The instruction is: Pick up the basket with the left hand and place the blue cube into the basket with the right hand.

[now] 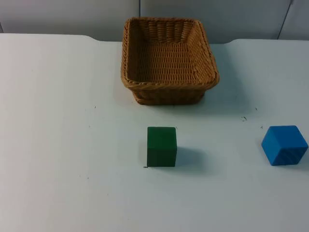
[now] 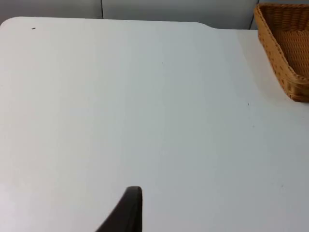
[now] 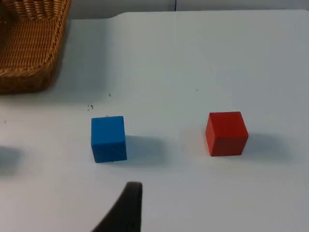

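An empty brown wicker basket (image 1: 169, 88) stands at the back middle of the table. Near the right edge rests the blue cube (image 1: 285, 145). My left gripper (image 2: 130, 212) hangs over bare table well to the left of the basket (image 2: 285, 53) and touches nothing. My right gripper (image 3: 128, 210) is a short way back from the blue cube (image 3: 108, 138), apart from it, with the basket (image 3: 29, 53) farther off. Both arms wait outside the top view.
A green cube (image 1: 161, 146) sits in front of the basket near the table's middle. A red cube (image 3: 226, 133) lies beside the blue one, on its side away from the basket. The grey partition wall (image 1: 72, 14) closes the table's far edge.
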Controlling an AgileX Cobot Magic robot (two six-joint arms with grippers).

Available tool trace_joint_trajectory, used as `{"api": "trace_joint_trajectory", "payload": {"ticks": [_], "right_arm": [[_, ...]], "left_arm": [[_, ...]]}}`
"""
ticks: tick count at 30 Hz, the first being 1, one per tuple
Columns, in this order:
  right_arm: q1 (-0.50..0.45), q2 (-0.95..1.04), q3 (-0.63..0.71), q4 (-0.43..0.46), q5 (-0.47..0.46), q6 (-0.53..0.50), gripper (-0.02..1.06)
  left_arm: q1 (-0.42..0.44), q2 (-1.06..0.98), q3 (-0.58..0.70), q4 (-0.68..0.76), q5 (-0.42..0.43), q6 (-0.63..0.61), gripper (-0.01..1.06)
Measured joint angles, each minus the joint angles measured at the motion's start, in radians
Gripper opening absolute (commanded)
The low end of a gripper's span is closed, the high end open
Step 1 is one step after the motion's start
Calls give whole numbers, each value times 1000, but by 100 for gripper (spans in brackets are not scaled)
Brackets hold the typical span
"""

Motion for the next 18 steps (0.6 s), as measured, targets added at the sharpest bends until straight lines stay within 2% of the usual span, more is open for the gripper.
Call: {"api": "trace_joint_trajectory", "payload": {"ticks": [18], "right_arm": [[0, 32, -12, 22, -34, 0, 105]], "left_arm": [[0, 20, 0, -101, -12, 0, 100]]}}
